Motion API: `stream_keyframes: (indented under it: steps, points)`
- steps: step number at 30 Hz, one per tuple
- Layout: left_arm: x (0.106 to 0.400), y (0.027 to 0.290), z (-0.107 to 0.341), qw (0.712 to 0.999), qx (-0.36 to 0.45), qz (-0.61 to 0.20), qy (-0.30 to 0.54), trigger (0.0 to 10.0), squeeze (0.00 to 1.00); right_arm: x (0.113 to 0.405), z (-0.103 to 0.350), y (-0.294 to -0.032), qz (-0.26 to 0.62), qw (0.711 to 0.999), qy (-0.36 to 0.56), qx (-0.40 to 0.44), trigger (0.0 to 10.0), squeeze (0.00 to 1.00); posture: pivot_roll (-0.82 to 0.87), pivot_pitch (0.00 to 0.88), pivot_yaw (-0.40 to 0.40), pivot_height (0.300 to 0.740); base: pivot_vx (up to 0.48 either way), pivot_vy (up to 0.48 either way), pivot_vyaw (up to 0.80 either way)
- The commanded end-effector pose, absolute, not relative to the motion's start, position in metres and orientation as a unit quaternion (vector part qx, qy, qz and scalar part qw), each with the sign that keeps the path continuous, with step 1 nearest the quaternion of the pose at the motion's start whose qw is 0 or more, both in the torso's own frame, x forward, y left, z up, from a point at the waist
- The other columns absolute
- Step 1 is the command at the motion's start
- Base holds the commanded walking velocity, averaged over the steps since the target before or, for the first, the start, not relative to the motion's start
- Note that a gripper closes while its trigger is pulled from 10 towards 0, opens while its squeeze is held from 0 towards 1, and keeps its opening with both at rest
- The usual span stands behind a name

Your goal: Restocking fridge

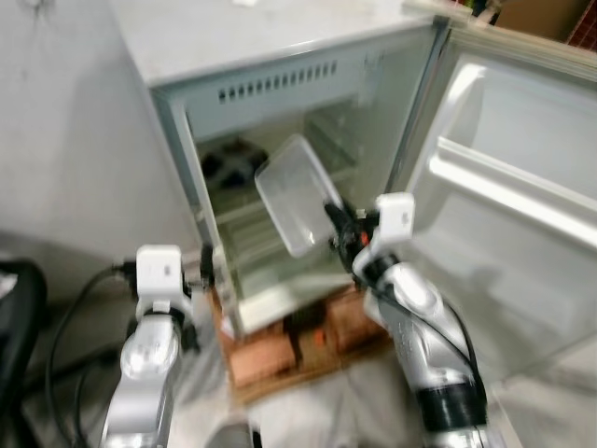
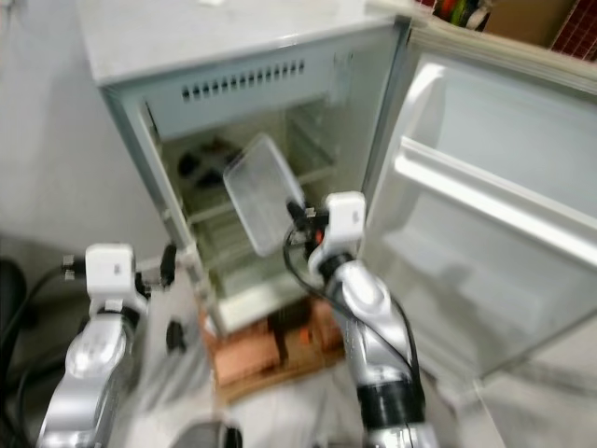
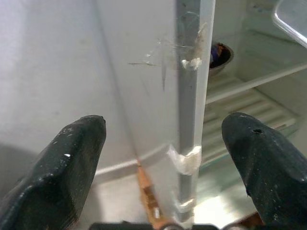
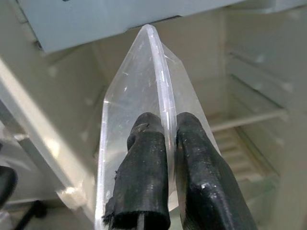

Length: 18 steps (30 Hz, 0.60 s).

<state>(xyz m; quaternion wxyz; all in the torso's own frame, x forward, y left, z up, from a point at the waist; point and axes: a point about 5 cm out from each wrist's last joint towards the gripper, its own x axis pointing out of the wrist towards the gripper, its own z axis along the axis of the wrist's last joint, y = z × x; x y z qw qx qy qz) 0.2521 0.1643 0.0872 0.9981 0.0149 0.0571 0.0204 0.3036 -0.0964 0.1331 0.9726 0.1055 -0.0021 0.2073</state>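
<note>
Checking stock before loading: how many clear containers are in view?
1: a clear container pinched in the right gripper, held before the open fridge. More may sit hidden deeper on its shelves.

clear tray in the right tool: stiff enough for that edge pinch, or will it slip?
The clear tray probably stays stiff: pinched at its rim by the right tool, it holds shape tilted before the fridge. It looks thin and empty, so likely light. Smooth plastic may slip.
</note>
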Motion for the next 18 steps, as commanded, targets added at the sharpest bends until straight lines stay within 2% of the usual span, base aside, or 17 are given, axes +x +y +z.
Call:
stream_keyframes:
  steps: [1,10,18]
  points:
    - [0.247,0.154,0.088,0.998,-0.002,-0.007,0.062,10.0,0.0,0.305,0.134,-0.106,0.192,0.976,-0.008,0.099,10.0,0.0,0.1,0.075,-0.001,0.74,0.0,0.0,0.0]
    - [0.23,0.155,0.084,0.997,-0.008,-0.006,0.078,10.0,0.0,0.306,0.134,-0.107,0.191,0.977,-0.01,0.098,10.0,0.0,0.11,0.072,-0.004,0.74,0.0,0.0,0.0]
    - [0.23,0.156,0.085,0.997,-0.004,0.0,0.078,10.0,0.0,0.306,0.133,-0.107,0.193,0.976,-0.009,0.097,10.0,0.0,0.11,0.073,-0.006,0.74,0.0,-0.449,0.0]
